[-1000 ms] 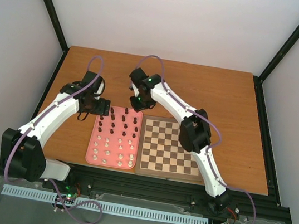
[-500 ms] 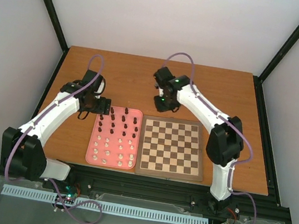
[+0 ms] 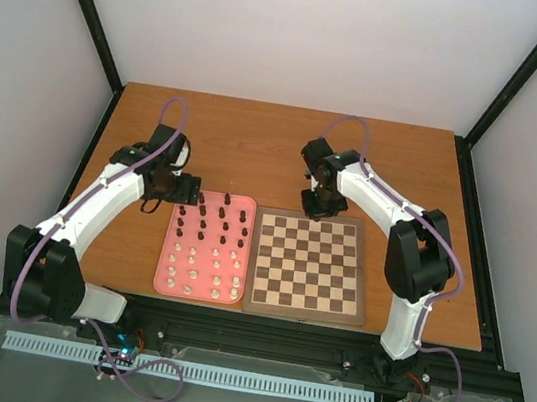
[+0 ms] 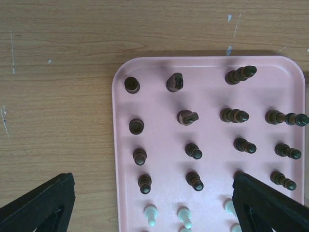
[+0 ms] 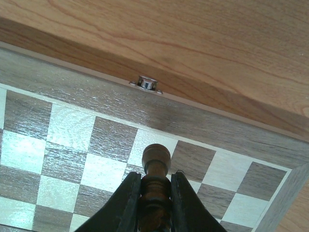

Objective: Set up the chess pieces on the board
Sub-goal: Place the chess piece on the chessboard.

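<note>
The checkered wooden board (image 3: 307, 266) lies right of the pink tray (image 3: 164, 261), which holds dark brown (image 4: 193, 151) and cream-white chess pieces (image 4: 150, 213) standing in rows. My right gripper (image 3: 320, 207) hangs over the board's far edge (image 5: 203, 118), shut on a dark brown chess piece (image 5: 155, 159) whose round base sticks out past the fingertips. My left gripper (image 3: 181, 191) hovers over the tray's far left corner, open wide, its two fingers (image 4: 41, 203) apart on either side of the pieces with nothing between them.
A small metal clasp (image 5: 146, 83) sits on the board's far rim. The orange-brown tabletop (image 3: 396, 159) stretches beyond the board and tray. Black frame posts stand at the table's corners.
The right arm swung right from above the tray's far edge to the board's far edge, carrying the dark piece. The left arm stayed still.
</note>
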Motion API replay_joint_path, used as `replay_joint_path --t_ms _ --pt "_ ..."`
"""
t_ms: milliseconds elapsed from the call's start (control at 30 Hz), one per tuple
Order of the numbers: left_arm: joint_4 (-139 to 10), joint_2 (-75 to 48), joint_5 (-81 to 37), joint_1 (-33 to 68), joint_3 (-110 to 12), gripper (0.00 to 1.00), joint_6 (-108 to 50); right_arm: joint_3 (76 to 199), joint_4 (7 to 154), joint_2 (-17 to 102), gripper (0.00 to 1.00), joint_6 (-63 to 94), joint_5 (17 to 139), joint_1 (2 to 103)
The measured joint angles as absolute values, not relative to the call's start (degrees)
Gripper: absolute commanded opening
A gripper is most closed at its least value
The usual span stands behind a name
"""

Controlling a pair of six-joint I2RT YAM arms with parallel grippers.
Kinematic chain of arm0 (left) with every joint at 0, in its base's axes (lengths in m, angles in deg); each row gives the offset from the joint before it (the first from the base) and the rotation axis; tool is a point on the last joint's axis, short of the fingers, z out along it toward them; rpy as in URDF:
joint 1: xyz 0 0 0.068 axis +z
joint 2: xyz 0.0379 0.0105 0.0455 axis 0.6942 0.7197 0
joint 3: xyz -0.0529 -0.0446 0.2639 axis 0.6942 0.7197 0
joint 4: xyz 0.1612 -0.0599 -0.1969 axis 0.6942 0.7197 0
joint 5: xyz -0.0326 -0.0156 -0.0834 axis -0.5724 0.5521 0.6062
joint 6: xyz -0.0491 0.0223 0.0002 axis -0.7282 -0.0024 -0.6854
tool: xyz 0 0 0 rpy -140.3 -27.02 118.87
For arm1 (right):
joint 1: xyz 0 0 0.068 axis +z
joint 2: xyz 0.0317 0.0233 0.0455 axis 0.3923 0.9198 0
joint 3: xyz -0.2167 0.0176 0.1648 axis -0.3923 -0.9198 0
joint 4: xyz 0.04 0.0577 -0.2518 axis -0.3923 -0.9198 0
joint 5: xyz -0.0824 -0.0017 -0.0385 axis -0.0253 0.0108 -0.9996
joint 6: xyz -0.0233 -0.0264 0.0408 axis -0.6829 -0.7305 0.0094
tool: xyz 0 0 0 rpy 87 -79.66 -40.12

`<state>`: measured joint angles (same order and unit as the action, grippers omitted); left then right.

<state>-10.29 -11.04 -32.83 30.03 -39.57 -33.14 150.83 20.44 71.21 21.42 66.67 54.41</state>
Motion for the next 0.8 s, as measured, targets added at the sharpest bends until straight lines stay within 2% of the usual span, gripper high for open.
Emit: replay_joint_path --t_ms 433,800 --pt "-10.4 -9.4 -32.4 30.0 -39.9 1.0 -33.1 149.2 21.1 70.7 0.03 20.5 71.1 54.3" --pt "-10.4 -8.9 -32.2 30.0 -39.9 1.0 -33.1 149.2 20.0 70.8 0.03 20.5 69.4 54.3"
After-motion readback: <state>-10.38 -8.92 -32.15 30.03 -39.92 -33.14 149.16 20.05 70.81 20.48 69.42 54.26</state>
